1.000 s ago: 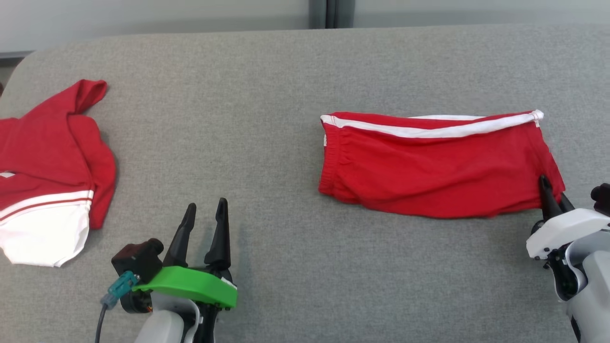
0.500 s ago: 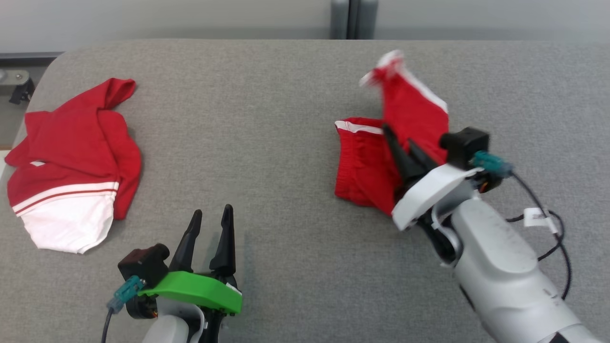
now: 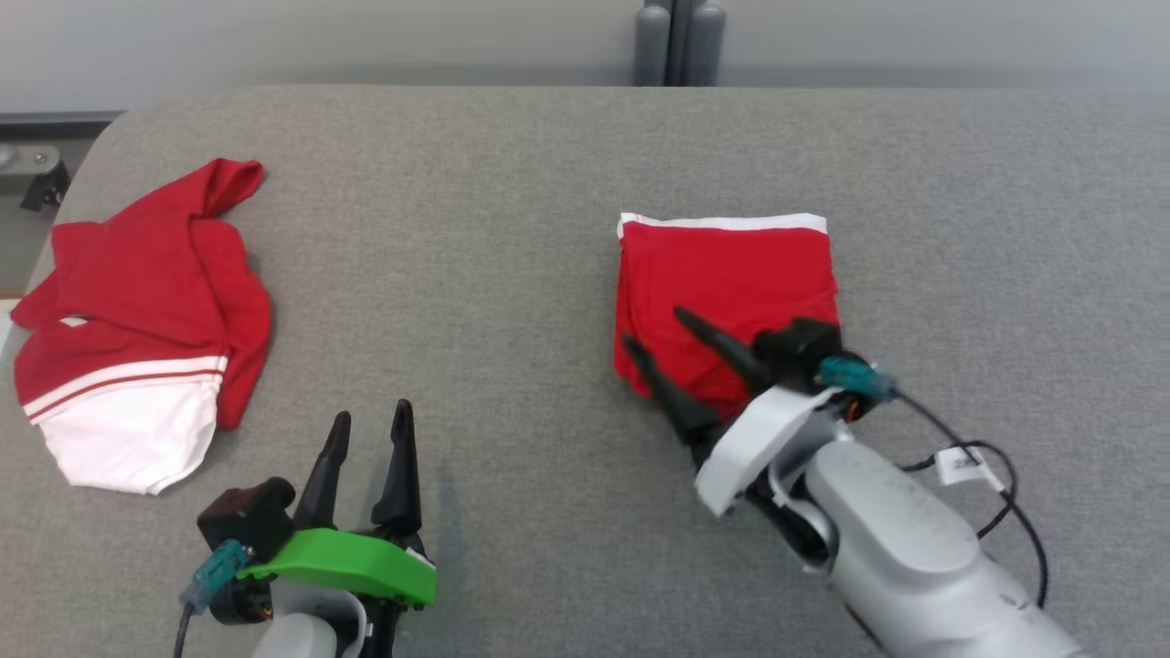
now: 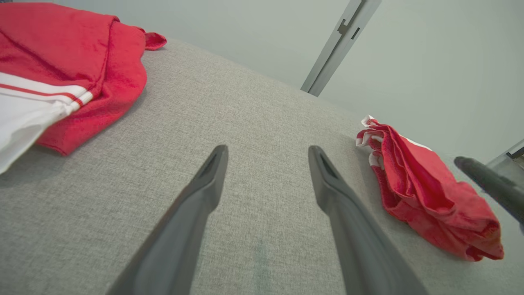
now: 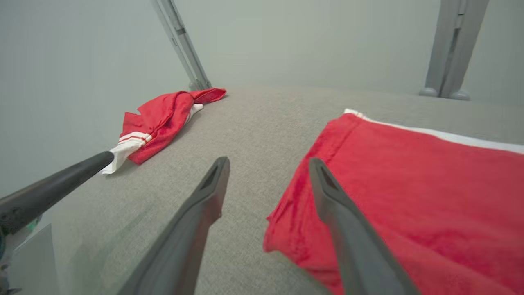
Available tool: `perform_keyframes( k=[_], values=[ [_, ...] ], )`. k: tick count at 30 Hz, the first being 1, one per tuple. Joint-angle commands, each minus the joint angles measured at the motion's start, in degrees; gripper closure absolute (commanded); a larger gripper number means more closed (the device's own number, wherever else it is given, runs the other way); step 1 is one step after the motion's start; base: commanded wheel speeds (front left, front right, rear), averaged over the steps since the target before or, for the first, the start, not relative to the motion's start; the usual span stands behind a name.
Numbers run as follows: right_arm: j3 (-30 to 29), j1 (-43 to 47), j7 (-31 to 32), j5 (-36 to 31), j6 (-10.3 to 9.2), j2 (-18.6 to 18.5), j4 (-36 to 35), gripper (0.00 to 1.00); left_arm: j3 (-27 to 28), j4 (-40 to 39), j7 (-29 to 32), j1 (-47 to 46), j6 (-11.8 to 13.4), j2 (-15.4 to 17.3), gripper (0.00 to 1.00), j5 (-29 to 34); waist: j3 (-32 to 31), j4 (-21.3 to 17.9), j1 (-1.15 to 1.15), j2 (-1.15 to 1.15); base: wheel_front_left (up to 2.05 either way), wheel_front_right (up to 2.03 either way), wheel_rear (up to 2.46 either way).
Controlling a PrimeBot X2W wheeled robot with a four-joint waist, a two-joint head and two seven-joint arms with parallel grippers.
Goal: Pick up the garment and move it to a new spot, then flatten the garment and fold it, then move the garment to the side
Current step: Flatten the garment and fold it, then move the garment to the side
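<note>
Head view: my right jaws stand spread and empty at the near left corner of the folded red shorts (image 3: 731,265). The shorts lie flat on the grey surface (image 3: 512,183), with their white stripe along the edge farthest from those jaws. Of my right fingers (image 3: 660,384), one reaches over the red cloth and the other sits by its left edge. From my right wrist, the hem of the shorts runs up between the two tips; I cannot tell whether either tip touches the fabric. My left jaws are released too, holding nothing, over bare surface. The shorts are well off to their right, and a red and white top (image 3: 137,311) lies ahead to their left.
</note>
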Motion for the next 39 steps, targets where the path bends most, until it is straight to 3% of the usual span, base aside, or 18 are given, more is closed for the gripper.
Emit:
perform_keyframes(
  k=[1,8,15,22,27,39],
  values=[
    [-3.34,0.98,-0.28,-1.06,-0.06,-1.40,-2.09,0.00,0.76,-0.33,-0.19,0.40,0.12,0.13,0.00,1.19,-0.36,-1.90,0.00,0.00,0.00,0.00,0.00],
    [-21.75,8.24,-0.32,-10.94,-0.06,-2.10,-9.77,0.00,3.42,-1.06,-0.19,-0.47,0.12,0.21,0.00,8.09,-1.21,-5.00,0.00,0.00,0.00,0.00,0.00],
    [-33.10,16.59,-0.33,-17.72,-0.06,-0.22,-12.57,0.00,4.93,-2.06,-0.19,2.19,0.12,0.30,0.00,16.75,-2.94,-7.20,0.00,0.00,0.00,0.00,0.00],
    [-35.44,22.72,-0.34,-18.81,-0.06,0.32,-10.81,0.00,5.60,-2.17,-0.19,5.19,0.12,0.16,0.00,20.48,-4.51,-8.02,0.00,0.00,0.00,0.00,0.00],
    [-34.60,23.97,-0.34,-17.12,-0.06,0.33,-10.05,0.00,5.22,-2.33,-0.19,6.40,0.12,0.13,0.00,19.63,-4.60,-8.07,0.00,0.00,0.00,0.00,0.00],
    [-31.24,14.85,-0.34,-16.17,-0.06,0.31,-7.37,0.00,3.63,-3.69,-0.19,2.26,0.12,0.12,0.00,19.05,1.72,-5.54,0.00,0.00,0.00,0.00,0.00]
  ],
)
